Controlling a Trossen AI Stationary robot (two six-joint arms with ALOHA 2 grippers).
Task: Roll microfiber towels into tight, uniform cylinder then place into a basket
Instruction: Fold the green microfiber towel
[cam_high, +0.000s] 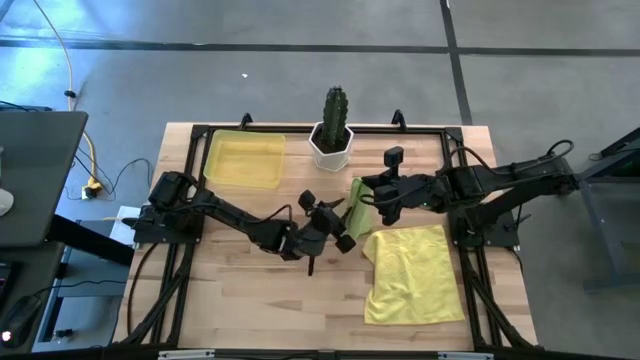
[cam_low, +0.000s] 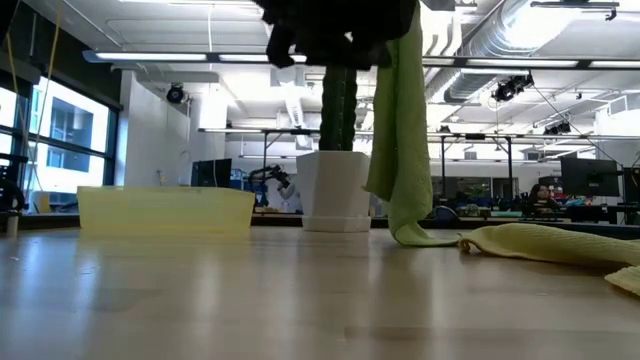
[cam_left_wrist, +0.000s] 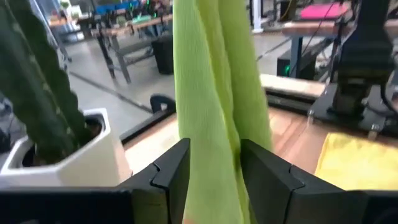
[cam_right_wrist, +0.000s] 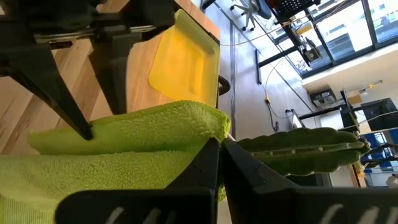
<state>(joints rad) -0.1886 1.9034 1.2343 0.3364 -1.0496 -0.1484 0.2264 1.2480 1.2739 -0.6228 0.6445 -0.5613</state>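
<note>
The lime green towel (cam_low: 400, 120) hangs in several folds in front of the cactus pot, and its lower end (cam_low: 415, 236) rests on the table. My right gripper (cam_right_wrist: 219, 149) is shut on its top. My left gripper (cam_left_wrist: 214, 168) is part open around the hanging part lower down; in the high view it (cam_high: 347, 228) comes from the left. The pale yellow towel (cam_high: 410, 275) lies spread flat on the table at the near right. The yellow basket (cam_high: 245, 160) stands at the far left and holds nothing. My left gripper has the hanging lime towel's middle stretch (cam_left_wrist: 214, 124) between its two fingers, several layers bunched together. The fingers come level from the table's left and lie across the hanging cloth. My right gripper pinches the towel's top fold (cam_right_wrist: 205, 127) between its shut fingertips, coming from the table's right. The towel hangs below the fingers, with its lower end on the table.
A white hexagonal pot with a green cactus (cam_high: 332, 135) stands at the far edge, just behind the hanging towel. Black frame rails (cam_high: 190, 180) run along the table's sides. There is bare wood at the near left (cam_high: 260, 300).
</note>
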